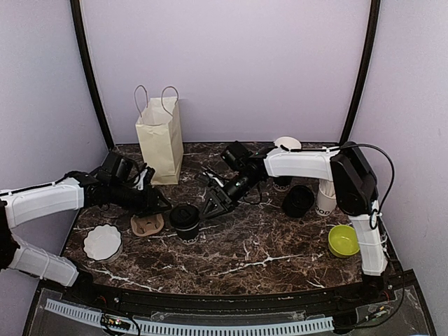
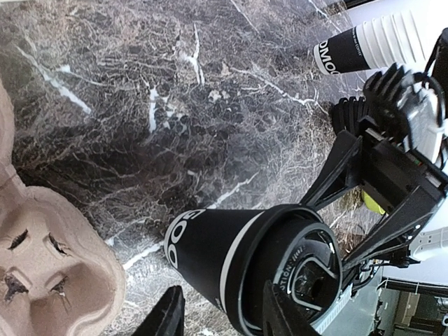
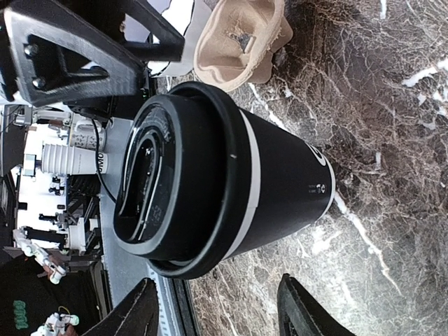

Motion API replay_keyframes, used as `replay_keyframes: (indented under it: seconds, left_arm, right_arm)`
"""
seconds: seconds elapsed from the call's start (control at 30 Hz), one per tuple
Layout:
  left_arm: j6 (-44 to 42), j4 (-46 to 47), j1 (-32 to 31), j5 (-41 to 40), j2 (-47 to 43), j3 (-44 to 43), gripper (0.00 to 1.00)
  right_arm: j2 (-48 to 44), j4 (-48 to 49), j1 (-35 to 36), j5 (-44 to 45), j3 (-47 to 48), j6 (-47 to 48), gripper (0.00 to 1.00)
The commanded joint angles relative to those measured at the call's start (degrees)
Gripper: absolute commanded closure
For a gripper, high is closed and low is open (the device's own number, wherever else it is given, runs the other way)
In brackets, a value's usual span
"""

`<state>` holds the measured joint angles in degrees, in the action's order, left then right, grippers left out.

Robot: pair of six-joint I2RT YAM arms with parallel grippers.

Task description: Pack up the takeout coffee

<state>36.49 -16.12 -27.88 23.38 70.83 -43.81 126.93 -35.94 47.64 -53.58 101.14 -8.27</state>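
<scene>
One takeout coffee cup (image 1: 185, 220) stands near the table's middle, black with a white ring, white lettering and a black lid. My left gripper (image 1: 162, 206) reaches it from the left. In the left wrist view the cup (image 2: 231, 252) sits just past my open left gripper (image 2: 222, 302); one finger (image 2: 285, 315) overlaps the lid and the other stands apart. My right gripper (image 1: 208, 211) faces the same cup (image 3: 217, 175) from the right. In its own view the right gripper (image 3: 218, 302) is open and the cup is beyond its tips. A second dark cup (image 1: 298, 201) stands under the right arm.
A tan pulp cup carrier (image 1: 147, 225) lies just left of the cup. A paper bag (image 1: 159, 140) stands at the back left. A white dish (image 1: 103, 242) is at front left. A cup with white sticks (image 1: 325, 199) and a green bowl (image 1: 343, 240) are at right.
</scene>
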Motion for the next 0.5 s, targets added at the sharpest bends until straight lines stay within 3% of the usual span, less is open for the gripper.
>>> replay_keyframes:
  seconds: [0.0, 0.47]
  left_arm:
    - [0.73, 1.81, 0.34, 2.30, 0.52, 1.23, 0.59]
    - [0.05, 2.36, 0.37, 2.52, 2.40, 2.95, 0.60]
  right_arm:
    - [1.06, 1.98, 0.26, -2.03, 2.30, -2.00, 0.42]
    - [3.41, 1.80, 0.69, 0.28, 2.85, -3.39, 0.44]
